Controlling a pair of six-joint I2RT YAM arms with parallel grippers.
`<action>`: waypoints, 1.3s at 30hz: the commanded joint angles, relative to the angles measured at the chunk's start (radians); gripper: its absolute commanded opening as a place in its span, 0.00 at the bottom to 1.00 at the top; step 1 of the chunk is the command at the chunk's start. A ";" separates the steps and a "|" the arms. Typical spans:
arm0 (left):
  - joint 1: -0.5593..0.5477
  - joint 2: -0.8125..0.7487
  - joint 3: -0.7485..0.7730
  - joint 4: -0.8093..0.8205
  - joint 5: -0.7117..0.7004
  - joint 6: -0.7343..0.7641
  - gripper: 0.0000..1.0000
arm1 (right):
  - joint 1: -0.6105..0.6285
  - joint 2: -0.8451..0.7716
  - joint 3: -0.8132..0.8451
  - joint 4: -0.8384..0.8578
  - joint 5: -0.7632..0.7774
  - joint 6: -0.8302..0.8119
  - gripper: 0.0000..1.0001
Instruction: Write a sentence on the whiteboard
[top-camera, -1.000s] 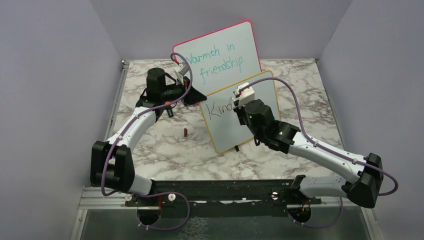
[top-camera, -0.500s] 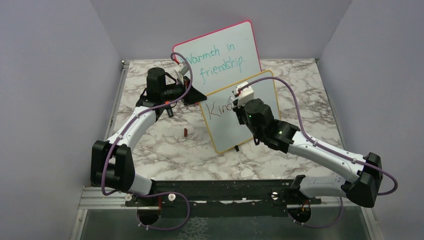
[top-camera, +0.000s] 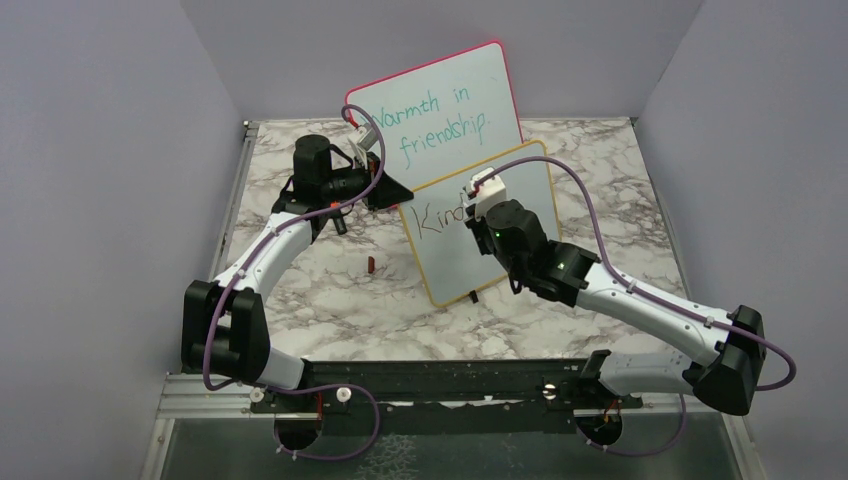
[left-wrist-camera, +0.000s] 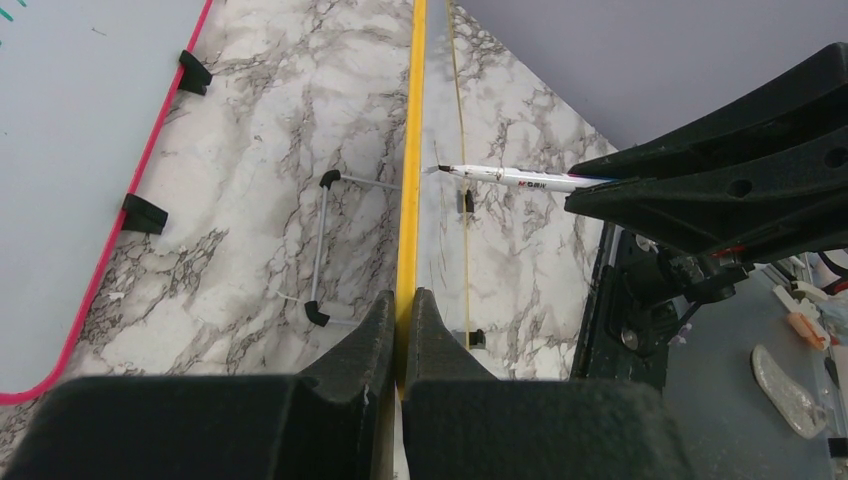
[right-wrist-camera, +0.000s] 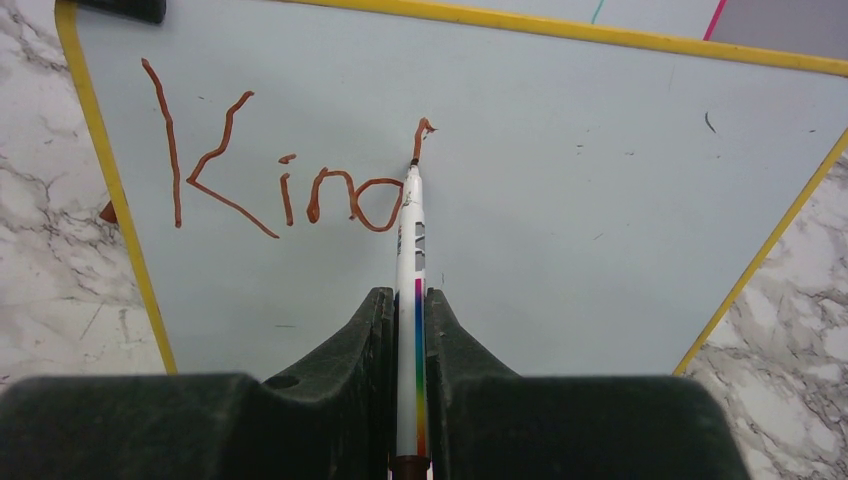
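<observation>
Soft even light is coming from above, throwing only faint shadows on the marble table (top-camera: 340, 300) in the overhead view. In both wrist views the black fingers (right-wrist-camera: 340, 390) are going fuzzy along the bottom edge, and the whiteboard (right-wrist-camera: 580, 220) is looking greyish.

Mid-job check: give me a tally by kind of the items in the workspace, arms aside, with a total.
Whiteboards: 2 (yellow-framed whiteboard, pink-framed board)
Markers: 1 (marker, tip on the yellow-framed whiteboard)
Small red pieces on the tabletop: 1 (small red piece)
Total: 4
</observation>
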 joint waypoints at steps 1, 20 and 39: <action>-0.023 0.028 -0.001 -0.071 0.021 0.042 0.00 | -0.006 -0.005 -0.004 -0.069 -0.039 0.031 0.01; -0.023 0.029 -0.001 -0.073 0.018 0.042 0.00 | -0.006 -0.003 -0.013 -0.133 -0.075 0.060 0.01; -0.023 0.028 0.000 -0.079 0.018 0.047 0.00 | -0.006 -0.027 -0.034 -0.124 0.014 0.075 0.01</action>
